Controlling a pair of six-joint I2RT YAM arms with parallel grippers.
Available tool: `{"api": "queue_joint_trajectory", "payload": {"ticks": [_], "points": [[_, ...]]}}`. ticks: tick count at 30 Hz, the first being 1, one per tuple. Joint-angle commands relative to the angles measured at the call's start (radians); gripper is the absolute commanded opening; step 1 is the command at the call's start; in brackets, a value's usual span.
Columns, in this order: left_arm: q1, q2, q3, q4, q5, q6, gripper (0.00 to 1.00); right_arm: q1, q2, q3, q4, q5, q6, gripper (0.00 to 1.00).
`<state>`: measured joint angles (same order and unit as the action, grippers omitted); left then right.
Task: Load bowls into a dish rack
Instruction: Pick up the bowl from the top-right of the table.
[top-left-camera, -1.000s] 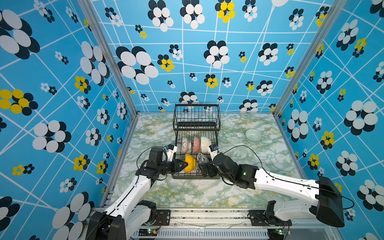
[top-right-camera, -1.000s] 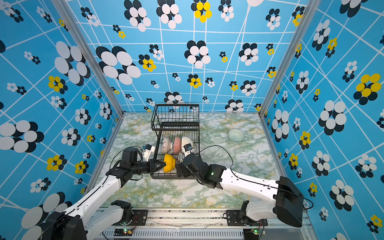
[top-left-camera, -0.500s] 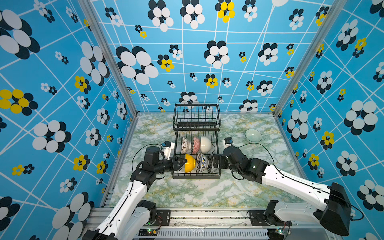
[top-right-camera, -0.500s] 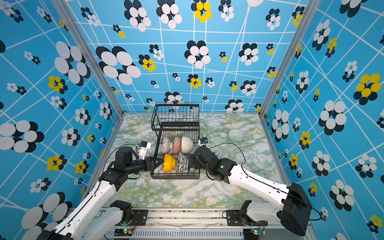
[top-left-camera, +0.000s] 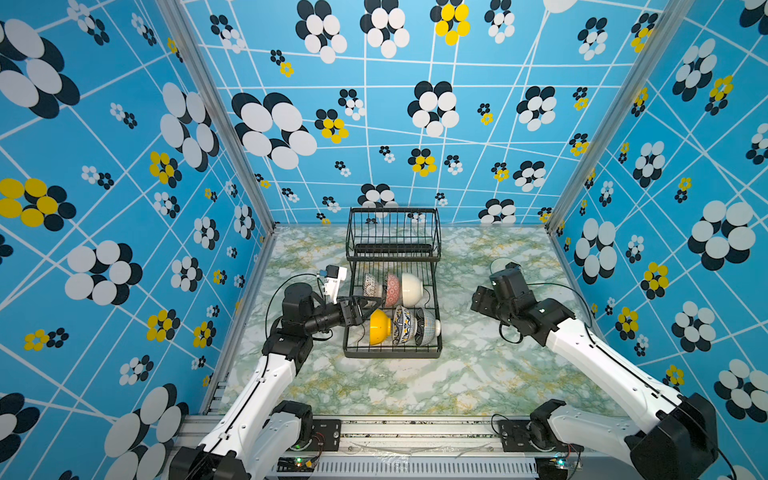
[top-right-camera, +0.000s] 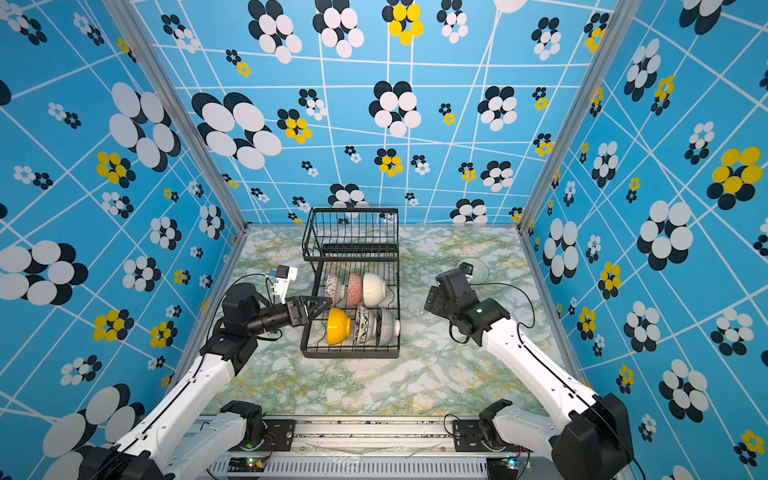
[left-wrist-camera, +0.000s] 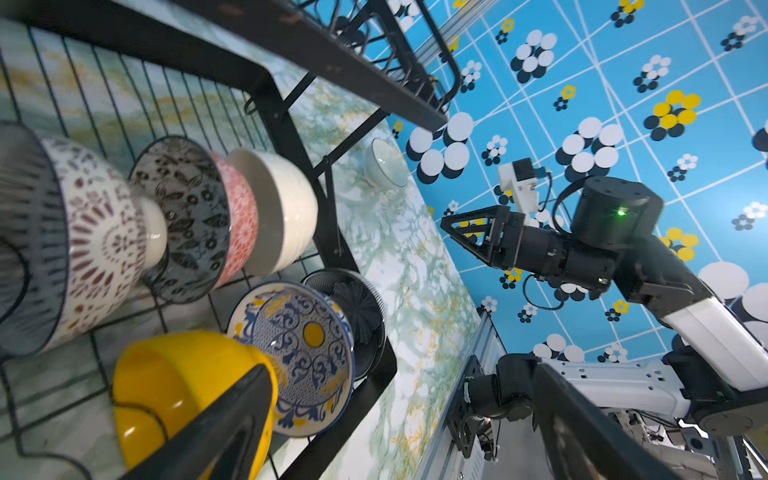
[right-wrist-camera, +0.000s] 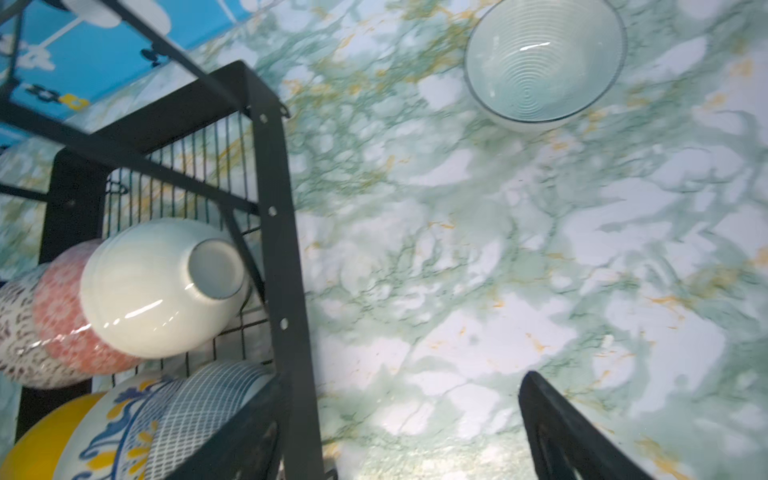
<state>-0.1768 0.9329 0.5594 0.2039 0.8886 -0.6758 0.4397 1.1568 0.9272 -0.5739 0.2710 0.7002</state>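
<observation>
The right arm (top-left-camera: 582, 345) partly hides the glass bowl (top-left-camera: 498, 262).

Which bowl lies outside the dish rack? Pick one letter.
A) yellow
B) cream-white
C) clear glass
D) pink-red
C: the clear glass bowl sits on the table, apart from the dish rack, while the yellow bowl, cream-white bowl and pink-red bowl stand on edge in its lower tray.
</observation>
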Motion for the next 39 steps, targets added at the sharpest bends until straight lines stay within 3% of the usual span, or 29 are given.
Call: {"api": "queue_joint_trajectory", "payload": {"ticks": [1, 5, 8, 10, 13, 22, 35, 39], "points": [[-0.02, 0.01, 0.013, 0.16, 0.047, -0.044, 0.99, -0.093, 0.016, 0.028, -0.036, -0.038, 0.005, 0.84], [-0.152, -0.01, -0.014, 0.255, -0.032, -0.012, 0.99, -0.213, 0.083, 0.038, 0.016, -0.056, -0.019, 0.79], [-0.284, -0.016, 0.073, -0.004, -0.183, 0.269, 0.99, -0.291, 0.158, 0.062, 0.05, -0.076, -0.037, 0.74], [-0.381, 0.001, 0.148, -0.203, -0.362, 0.497, 0.99, -0.341, 0.208, 0.074, 0.08, -0.085, -0.046, 0.71], [-0.468, 0.042, 0.196, -0.31, -0.542, 0.667, 0.99, -0.398, 0.27, 0.089, 0.119, -0.092, -0.064, 0.66], [-0.481, 0.093, 0.169, -0.237, -0.489, 0.683, 0.99, -0.489, 0.432, 0.166, 0.178, -0.152, -0.101, 0.53], [-0.483, 0.092, 0.152, -0.211, -0.534, 0.697, 0.99, -0.512, 0.577, 0.239, 0.246, -0.155, -0.097, 0.36], [-0.483, 0.103, 0.151, -0.21, -0.534, 0.699, 0.99, -0.513, 0.6, 0.247, 0.26, -0.157, -0.093, 0.35]]}}
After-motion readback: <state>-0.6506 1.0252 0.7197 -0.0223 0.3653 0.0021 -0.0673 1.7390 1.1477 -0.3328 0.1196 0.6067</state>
